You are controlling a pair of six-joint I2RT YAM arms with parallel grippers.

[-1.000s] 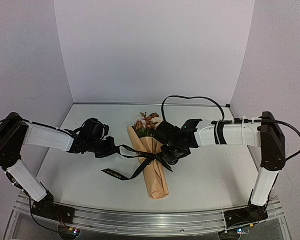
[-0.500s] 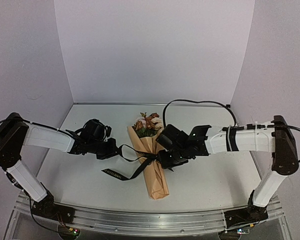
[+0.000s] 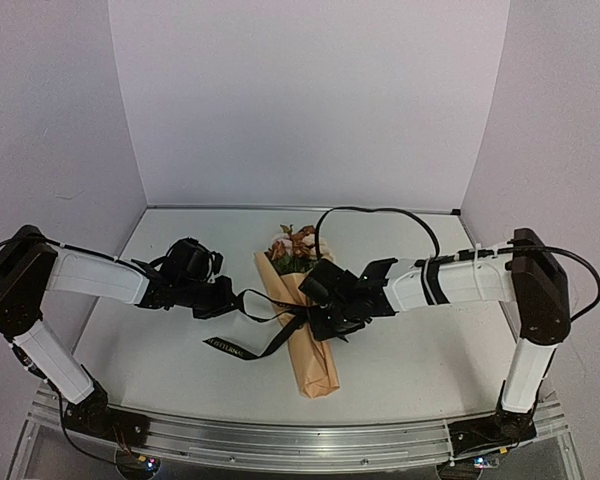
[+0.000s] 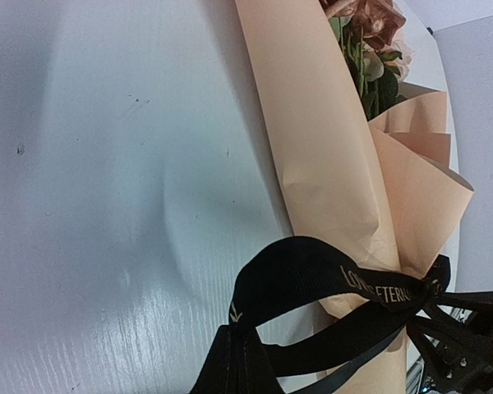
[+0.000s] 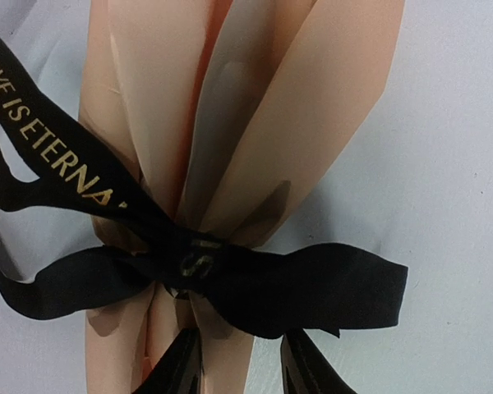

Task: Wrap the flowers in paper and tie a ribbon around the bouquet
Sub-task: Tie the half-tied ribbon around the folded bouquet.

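Now the bouquet [image 3: 312, 350] lies along the middle of the white surface [image 3: 430, 350], with its narrow end toward the arms and the flowers [image 3: 296, 246] showing from the wide far end. The ribbon [image 3: 276, 312] is tied around the paper [image 4: 320, 148] about midway, with a knot [image 5: 189, 258] on top and gold lettering on its bands. The left claw [image 3: 223, 297] sits to the left of the bouquet, clamped on a loop of the ribbon. Its two bands run from it across to the knot with a slight sag. A tail lies loose on the surface, to the near left of the cone. The right claw [image 3: 325, 320] hovers at the knot from the right, its jaws partly apart. In its wrist view the left finger is over the paper's narrowed part close by the knot and the right one just past its right edge, and whether they touch it I cannot tell.
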